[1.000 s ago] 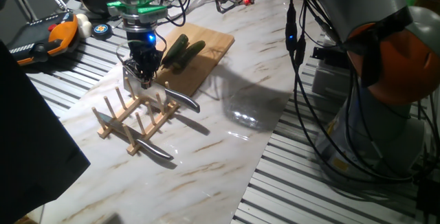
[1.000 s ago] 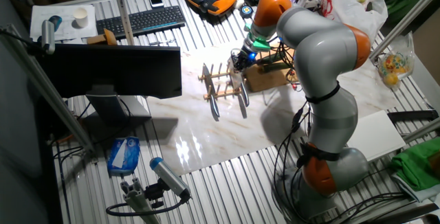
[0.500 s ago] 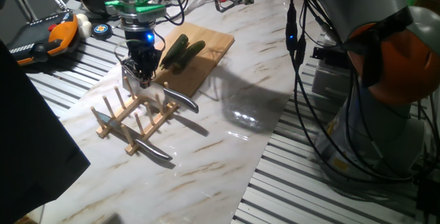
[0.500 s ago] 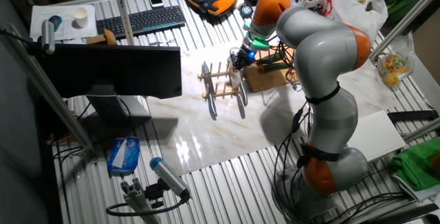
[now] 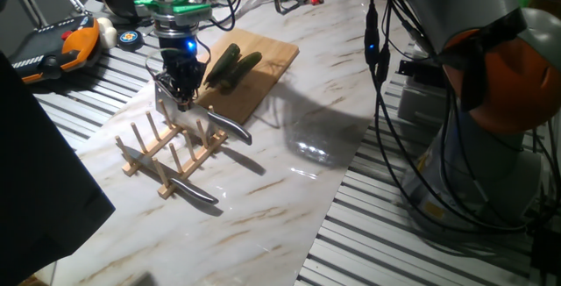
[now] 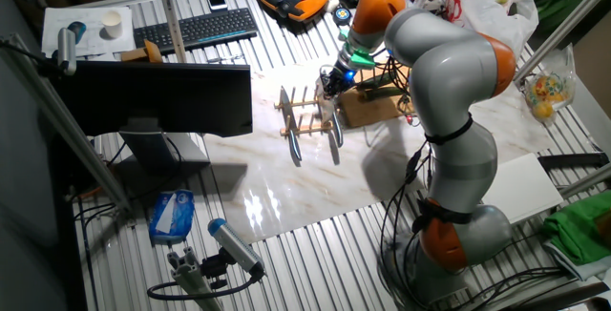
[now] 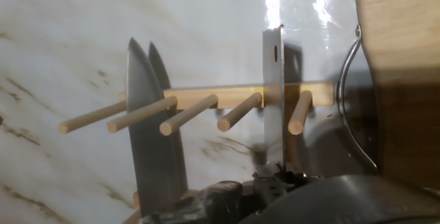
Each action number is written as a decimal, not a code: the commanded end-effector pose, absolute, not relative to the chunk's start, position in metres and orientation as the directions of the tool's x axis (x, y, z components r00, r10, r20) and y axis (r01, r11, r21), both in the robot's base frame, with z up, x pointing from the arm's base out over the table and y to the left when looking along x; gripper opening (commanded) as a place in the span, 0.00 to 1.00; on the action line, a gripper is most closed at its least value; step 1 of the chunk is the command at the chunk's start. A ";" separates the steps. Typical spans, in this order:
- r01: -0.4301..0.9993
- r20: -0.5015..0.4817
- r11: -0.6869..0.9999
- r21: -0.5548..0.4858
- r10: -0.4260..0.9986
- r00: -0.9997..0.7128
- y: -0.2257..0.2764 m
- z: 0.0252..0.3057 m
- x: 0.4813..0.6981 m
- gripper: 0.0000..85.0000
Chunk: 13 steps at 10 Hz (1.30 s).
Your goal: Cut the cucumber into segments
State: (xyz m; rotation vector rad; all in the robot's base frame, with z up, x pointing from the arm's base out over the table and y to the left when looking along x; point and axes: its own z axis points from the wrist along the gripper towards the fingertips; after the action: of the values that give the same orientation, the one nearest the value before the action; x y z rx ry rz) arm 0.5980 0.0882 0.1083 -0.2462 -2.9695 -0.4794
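Two dark green cucumber lengths (image 5: 231,67) lie side by side on the wooden board (image 5: 267,56), uncut. My gripper (image 5: 181,100) hangs just left of the board, over the wooden peg rack (image 5: 166,150). Its fingertips are closed on the thin flat blade of a knife (image 7: 273,86) that stands in the rack; that knife's steel handle (image 5: 230,128) sticks out to the right. In the hand view the blade runs straight down into my gripper (image 7: 275,176). The other fixed view shows the gripper (image 6: 329,87) above the rack (image 6: 307,120). No cut segments show.
A second, pointed knife (image 7: 155,148) sits in the rack, its handle (image 5: 195,191) pointing to the table's front. The board's edge (image 7: 385,38) lies right of the rack. An orange pendant (image 5: 61,45) sits at far left. Cables hang over the back.
The gripper, the held knife and the rack have barely moved. The cucumbers have not moved.
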 end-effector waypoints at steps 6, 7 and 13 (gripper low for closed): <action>0.187 0.162 0.937 0.294 0.144 -0.976 0.092 0.130 0.592 0.01; 0.187 0.160 0.937 0.294 0.144 -0.976 0.091 0.133 0.590 0.01; 0.185 0.186 0.944 0.275 0.136 -0.973 0.071 0.176 0.584 0.01</action>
State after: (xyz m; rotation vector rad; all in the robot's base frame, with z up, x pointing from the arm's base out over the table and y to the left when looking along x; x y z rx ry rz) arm 0.5839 0.0712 0.1769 -0.2434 -2.9328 -0.4391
